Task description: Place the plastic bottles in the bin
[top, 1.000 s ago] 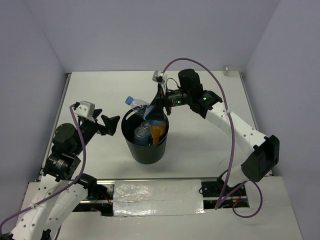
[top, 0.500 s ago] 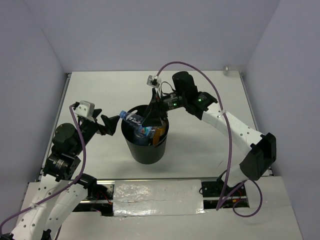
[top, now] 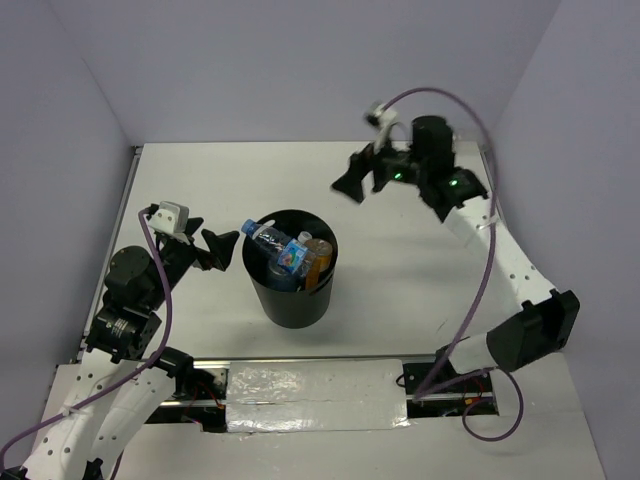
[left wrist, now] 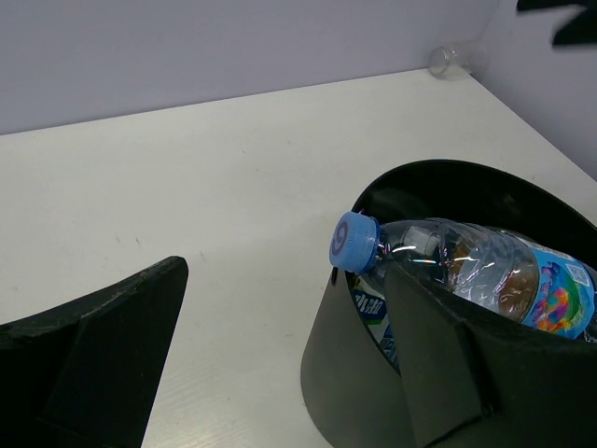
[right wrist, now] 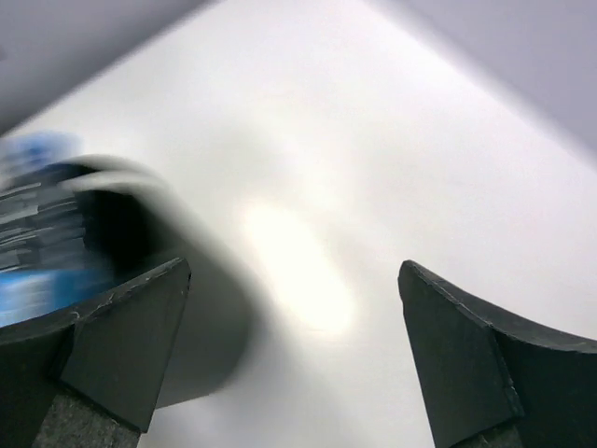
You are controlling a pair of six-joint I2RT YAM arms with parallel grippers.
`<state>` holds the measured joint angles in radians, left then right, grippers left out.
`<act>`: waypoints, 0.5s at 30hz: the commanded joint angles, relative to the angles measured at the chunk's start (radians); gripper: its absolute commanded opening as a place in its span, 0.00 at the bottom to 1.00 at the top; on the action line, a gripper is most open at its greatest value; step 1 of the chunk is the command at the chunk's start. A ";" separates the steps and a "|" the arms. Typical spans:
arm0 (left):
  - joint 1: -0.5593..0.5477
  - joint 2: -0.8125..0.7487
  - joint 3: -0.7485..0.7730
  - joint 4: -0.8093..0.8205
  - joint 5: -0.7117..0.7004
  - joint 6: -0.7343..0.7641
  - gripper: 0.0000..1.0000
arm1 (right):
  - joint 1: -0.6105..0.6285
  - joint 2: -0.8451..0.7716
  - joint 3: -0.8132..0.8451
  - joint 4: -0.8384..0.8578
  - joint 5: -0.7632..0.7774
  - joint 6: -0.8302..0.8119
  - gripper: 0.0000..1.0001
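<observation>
The black bin [top: 290, 300] stands mid-table with several plastic bottles inside. A clear bottle with a blue cap [top: 268, 235] leans on the bin's left rim, beside a blue-labelled one [top: 294, 257] and an orange one [top: 318, 258]. My right gripper [top: 362, 176] hangs open and empty above the table, behind and to the right of the bin. My left gripper [top: 207, 245] is open just left of the bin. In the left wrist view the blue cap [left wrist: 354, 241] pokes over the bin's wall [left wrist: 345, 373]. The right wrist view is blurred, with the bin [right wrist: 201, 327] at left.
A small clear container [top: 453, 135] lies at the table's far right corner, also in the left wrist view as a clear container [left wrist: 448, 61]. Purple-grey walls close the table on three sides. The arm bases stand at the near edge.
My right gripper opened and let go of the blue-capped clear bottle, which now rests in the bin. It then rose and swung back to the right. The left arm stayed put.
</observation>
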<state>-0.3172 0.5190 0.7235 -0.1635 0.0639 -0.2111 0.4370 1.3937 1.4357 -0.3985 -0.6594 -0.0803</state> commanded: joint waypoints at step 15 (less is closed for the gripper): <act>0.018 0.016 0.001 0.036 -0.006 0.015 0.99 | -0.409 0.754 0.169 0.533 1.159 -1.257 1.00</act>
<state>-0.3077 0.5262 0.7235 -0.1642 0.0639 -0.2104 0.0578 2.1296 1.5368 -0.0563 0.3351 -1.0340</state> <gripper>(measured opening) 0.994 0.997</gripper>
